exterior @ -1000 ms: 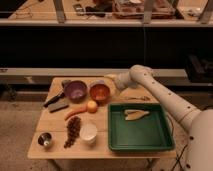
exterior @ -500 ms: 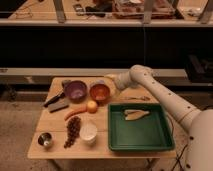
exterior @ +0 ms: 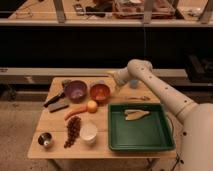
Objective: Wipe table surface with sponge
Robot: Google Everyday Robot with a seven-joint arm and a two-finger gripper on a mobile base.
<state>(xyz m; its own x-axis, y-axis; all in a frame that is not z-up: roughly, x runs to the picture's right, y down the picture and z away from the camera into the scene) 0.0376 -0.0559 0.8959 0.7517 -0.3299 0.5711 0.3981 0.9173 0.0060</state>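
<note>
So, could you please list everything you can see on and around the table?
table surface: one, light-brown wood, under everything
tray: one, green, front right
pale item: one, yellowish, in the tray
purple bowl: one, far left
orange bowl: one, right of the purple bowl
sponge: one, blue-grey, seemingly behind the orange bowl
blue cup: one, pale, far edge
block: one, dark grey, left side
round fruit: one, orange-yellow, centre
carrot: one, orange, centre-left
grapes: one bunch, dark, front
white cup: one, beside the grapes
metal cup: one, front left
arm: one, white, from the right
gripper: one, over the far edge near the sponge
</note>
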